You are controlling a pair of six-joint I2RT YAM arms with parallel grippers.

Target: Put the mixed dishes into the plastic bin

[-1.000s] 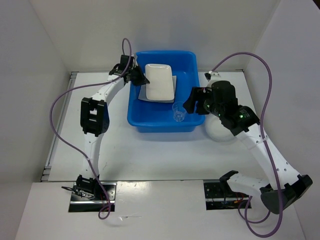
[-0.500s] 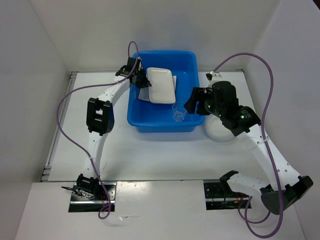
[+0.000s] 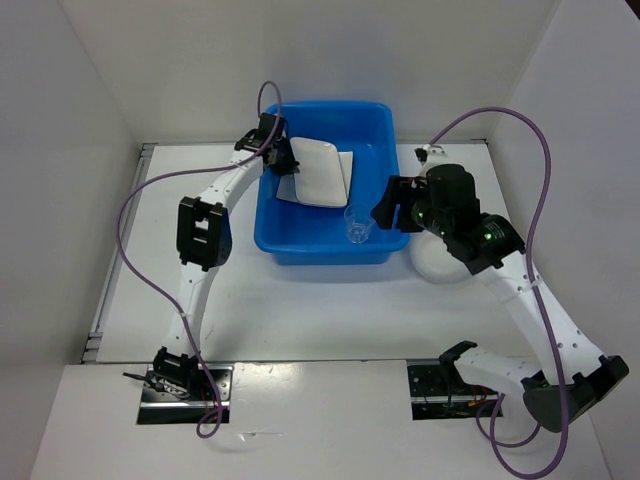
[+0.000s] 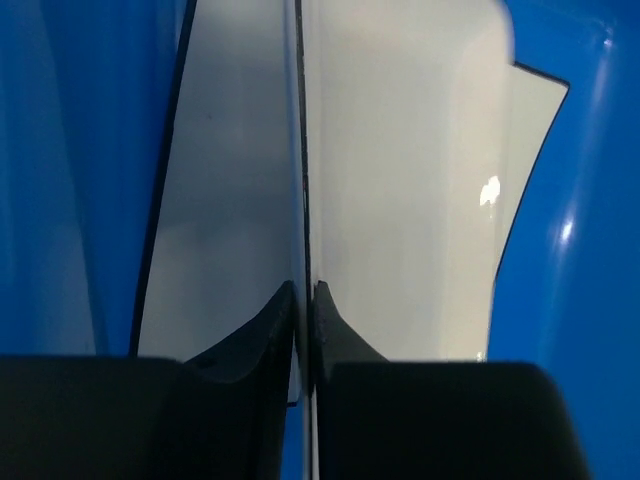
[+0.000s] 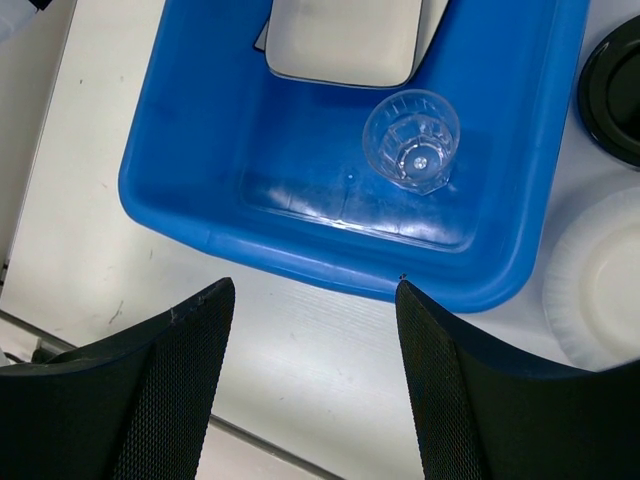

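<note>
Bench (image 3: pixel 300 300) carries blue bin (image 3: pixel 320 250). In bin: white plate (image 3: pixel 320 170) over square plate (image 4: pixel 528 140), cup (image 3: pixel 357 224) upright. Left end effector (image 3: pixel 283 158) pinched tight on white plate's rim. Right end effector (image 5: pixel 315 290) wide open, empty, at bin's right rim.

plastic bin (image 5: pixel 300 250): bright blue plastic, smooth and glossy, streaky highlights on floor and walls. white rounded-rectangle plate (image 4: pixel 400 180): smooth glossy white with a small bright glint; ceramic or plastic, can't tell. flat square white plate (image 3: pixel 285 192): smooth, duller sheen, thin dark rim. small clear cup (image 5: pixel 411 140): transparent, faceted, shiny. small black round plate (image 5: pixel 615 90): glossy black. translucent round dish (image 5: pixel 600 280): milky, frosted look. table (image 5: pixel 300 350): matt white, a few faint scuffs. right gripper (image 5: pixel 315 288) fingers (image 5: pixel 170 390): matt black, fine mesh texture. left gripper (image 4: pixel 305 290) fingers (image 4: pixel 250 340): smooth black, slight sheen. arm shells (image 3: pixel 530 300): smooth white and black plastic.
</note>
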